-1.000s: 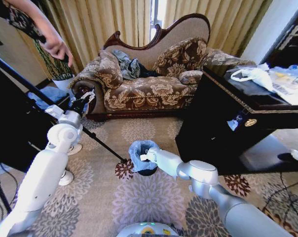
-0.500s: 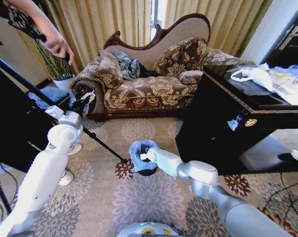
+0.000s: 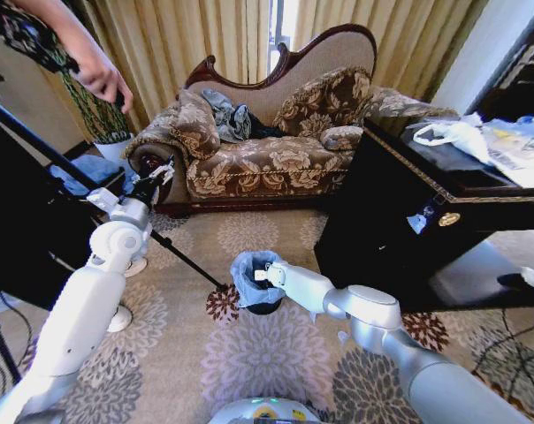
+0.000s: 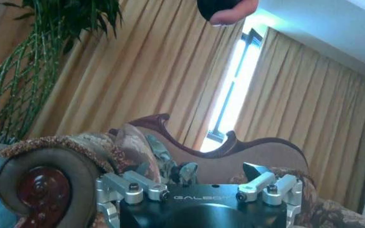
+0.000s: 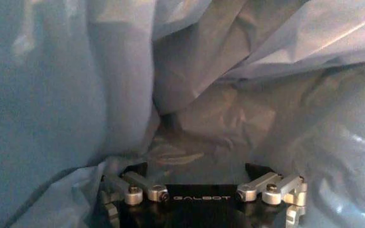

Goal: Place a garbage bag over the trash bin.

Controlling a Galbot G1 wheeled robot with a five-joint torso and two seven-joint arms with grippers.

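Down on the floral carpet [image 3: 267,353], roughly midway between the sofa [image 3: 267,159] and the robot's base, sits the trash bin [image 3: 263,306], upright, with the garbage bag [image 3: 247,272] already draped into and over its mouth. Pale blue plastic bunches up above the rim, and only the bin's dark lower part shows under it.

What matters here: the right gripper [image 3: 260,276] sits right at the bin's opening, coming in from the bin's right side and pointing down into the bag. From the right wrist view it's plastic all around, folds of the bag [image 5: 189,95] closing in ahead and on both sides of the right gripper [image 5: 201,209], so the jaws are inside the liner. They're spread, not pinching plastic.

So my guess is the bag still wants pushing down and its edge spreading around the rim, and the right arm is clearly the one placed for it.

The left gripper [image 3: 161,172] is well apart, held up near the sofa's rolled armrest [image 4: 40,180], aimed at the curtains [image 4: 138,85]. Its jaws are spread too, with nothing between them.
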